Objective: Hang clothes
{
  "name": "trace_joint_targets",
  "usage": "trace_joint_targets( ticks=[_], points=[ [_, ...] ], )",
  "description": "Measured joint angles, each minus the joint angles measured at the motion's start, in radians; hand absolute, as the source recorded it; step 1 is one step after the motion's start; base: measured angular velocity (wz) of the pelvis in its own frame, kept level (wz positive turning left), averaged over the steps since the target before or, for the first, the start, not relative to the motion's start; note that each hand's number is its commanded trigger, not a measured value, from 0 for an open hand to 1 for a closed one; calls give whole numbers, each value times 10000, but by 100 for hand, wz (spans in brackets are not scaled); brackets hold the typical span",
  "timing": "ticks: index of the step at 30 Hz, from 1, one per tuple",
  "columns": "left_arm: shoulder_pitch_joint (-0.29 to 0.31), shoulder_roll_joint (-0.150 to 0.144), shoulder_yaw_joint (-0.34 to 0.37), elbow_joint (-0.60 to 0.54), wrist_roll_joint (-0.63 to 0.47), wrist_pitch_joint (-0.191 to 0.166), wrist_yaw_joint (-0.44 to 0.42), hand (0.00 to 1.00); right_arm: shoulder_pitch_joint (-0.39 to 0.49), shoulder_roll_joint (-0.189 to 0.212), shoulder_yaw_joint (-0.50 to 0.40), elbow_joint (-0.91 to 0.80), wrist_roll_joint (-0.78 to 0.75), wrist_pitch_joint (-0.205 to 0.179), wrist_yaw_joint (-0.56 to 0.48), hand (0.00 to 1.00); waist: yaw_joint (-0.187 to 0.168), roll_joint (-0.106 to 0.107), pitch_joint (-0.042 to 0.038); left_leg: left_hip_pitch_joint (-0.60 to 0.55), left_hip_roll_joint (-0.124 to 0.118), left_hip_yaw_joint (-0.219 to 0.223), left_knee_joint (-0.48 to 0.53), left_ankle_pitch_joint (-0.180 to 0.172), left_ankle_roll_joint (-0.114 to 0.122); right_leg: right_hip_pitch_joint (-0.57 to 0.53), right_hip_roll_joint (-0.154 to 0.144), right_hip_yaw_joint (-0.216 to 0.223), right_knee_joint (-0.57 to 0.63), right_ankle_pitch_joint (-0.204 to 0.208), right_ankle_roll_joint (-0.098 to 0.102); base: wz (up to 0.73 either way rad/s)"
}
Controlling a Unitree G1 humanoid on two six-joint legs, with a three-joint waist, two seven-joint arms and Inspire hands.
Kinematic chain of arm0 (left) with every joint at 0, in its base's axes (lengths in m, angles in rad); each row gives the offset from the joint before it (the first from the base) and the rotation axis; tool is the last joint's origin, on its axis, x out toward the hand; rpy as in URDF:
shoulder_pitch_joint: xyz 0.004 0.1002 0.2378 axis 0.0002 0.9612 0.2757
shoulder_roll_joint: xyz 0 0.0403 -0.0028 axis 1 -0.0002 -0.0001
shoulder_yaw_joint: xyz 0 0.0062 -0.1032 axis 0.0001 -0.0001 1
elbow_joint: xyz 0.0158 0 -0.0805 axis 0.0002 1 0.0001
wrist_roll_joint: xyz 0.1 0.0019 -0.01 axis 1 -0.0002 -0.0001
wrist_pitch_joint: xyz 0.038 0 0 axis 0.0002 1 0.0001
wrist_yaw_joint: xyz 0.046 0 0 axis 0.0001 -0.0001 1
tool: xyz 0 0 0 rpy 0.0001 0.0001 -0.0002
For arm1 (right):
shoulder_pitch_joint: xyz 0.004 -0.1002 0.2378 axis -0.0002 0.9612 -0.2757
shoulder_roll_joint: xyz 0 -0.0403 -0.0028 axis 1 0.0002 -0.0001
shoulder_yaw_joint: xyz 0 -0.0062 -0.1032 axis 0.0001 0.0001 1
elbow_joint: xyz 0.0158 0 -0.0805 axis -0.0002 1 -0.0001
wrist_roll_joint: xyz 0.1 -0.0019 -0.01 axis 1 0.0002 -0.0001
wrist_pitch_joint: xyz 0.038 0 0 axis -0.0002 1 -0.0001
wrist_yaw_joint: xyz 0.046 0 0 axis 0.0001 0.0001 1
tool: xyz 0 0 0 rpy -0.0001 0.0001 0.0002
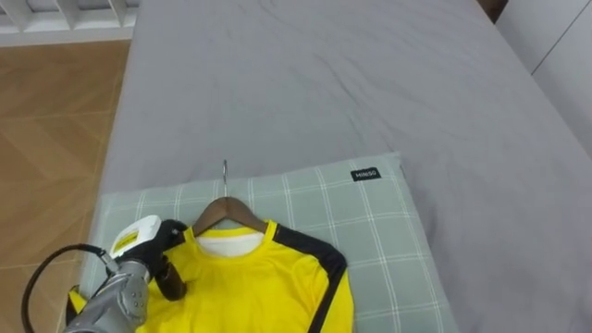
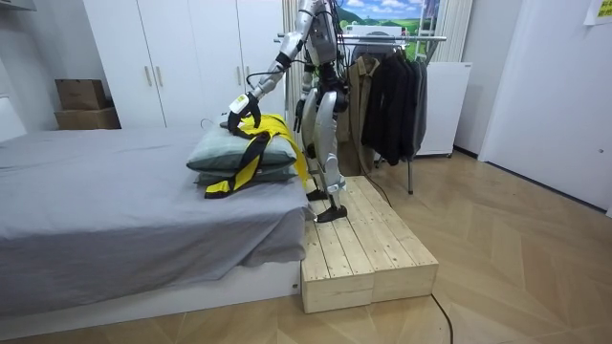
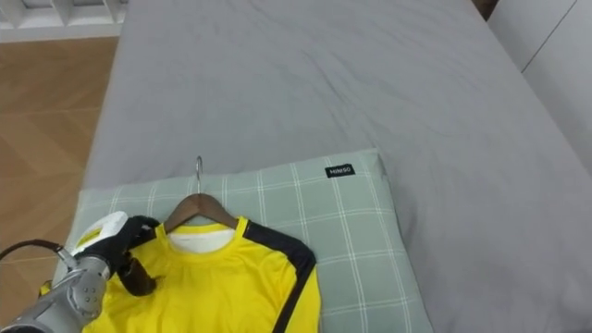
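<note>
Left hand was seen closing on the yellow shirt at its shoulder; shirt and hanger were laid on the checked pillow. From the room view, the right hand was seen by the hip, and its state could not be told.

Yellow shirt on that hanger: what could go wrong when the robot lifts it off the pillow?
1. The left hand seems about to grip only one shoulder of the yellow shirt, so the wooden hanger might tilt and the shirt slide off.
2. A sleeve trails down the side of the pillows and could drag or snag.
3. The robot stands on a raised wooden platform; turning to the clothes rack behind it risks a misstep.
</note>
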Motion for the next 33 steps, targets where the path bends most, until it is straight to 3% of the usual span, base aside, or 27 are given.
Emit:
trace_joint_targets(
  ticks=[2,3,4,6,10,33],
  points=[
    [1,-2,-29,41,-1,121,-21,76,3,-1,0,4,81,5,-1,0,-10,-6,2,-11,8,9,10,0,0,0,3,-8,-17,4,-3,0],
    [1,-2,-38,41,-1,136,-21,78,3,-1,0,6,104,5,-2,0,-11,-6,2,-15,9,9,16,0,0,0,3,-9,-17,4,-3,0],
    [1,-2,-58,41,0,139,-24,91,2,-1,0,6,114,5,-4,0,-13,-6,1,-18,9,9,20,0,0,0,2,-9,-18,4,-3,0],
    [1,-4,-116,43,0,139,-30,100,-3,0,0,5,116,5,-4,0,-12,-6,2,-24,9,9,21,0,0,0,2,-13,-23,5,-2,0],
    [2,-33,-411,49,28,144,-136,100,-22,0,1,3,154,5,-1,0,-14,-3,1,-51,16,9,44,0,0,0,-2,-42,-33,6,-2,0],
    [3,-72,-408,283,23,155,-210,100,-13,2,125,9,192,6,2,0,-6,-18,-8,-70,22,14,229,14,22,11,-23,-48,133,10,-6,0]
  ],
)
